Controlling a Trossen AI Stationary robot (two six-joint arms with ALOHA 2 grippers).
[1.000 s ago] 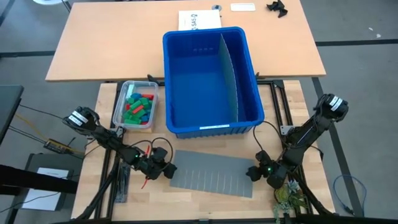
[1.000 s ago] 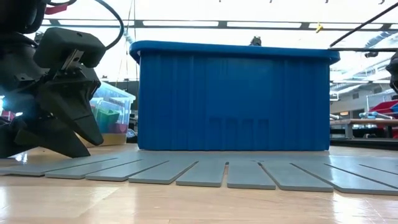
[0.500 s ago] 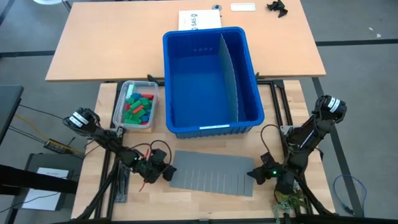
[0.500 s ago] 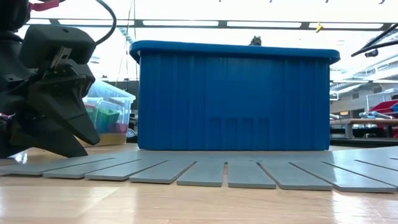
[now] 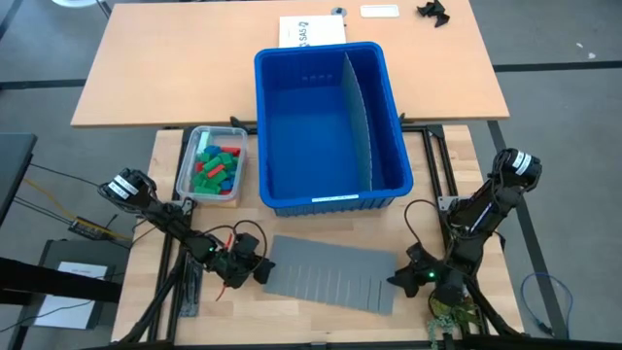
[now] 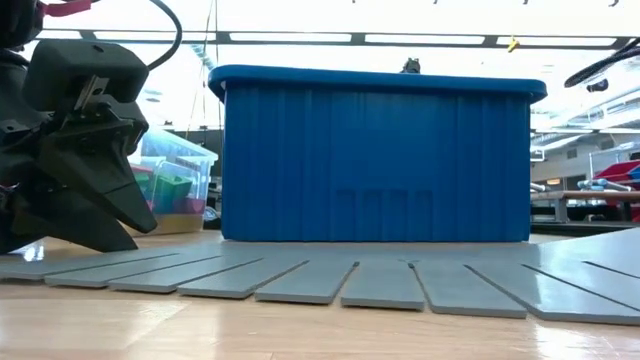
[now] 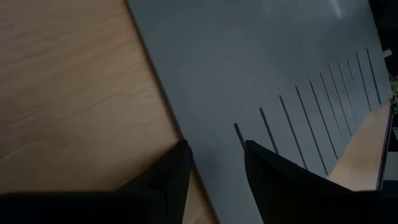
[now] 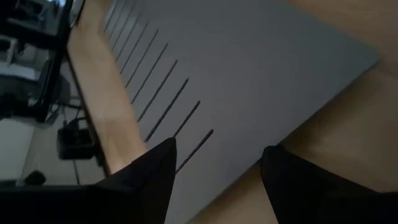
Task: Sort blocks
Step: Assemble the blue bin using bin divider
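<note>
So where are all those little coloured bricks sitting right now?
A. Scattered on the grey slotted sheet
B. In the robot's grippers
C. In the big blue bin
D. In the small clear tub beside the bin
D: the high view shows the bricks piled in the small clear tub to the left of the big blue bin, whose two compartments show no bricks.

In the low view my left gripper (image 6: 75,150) is cut off at the edge, and some of the blocks (image 6: 170,190) show through the clear tub left of the blue bin.
</note>
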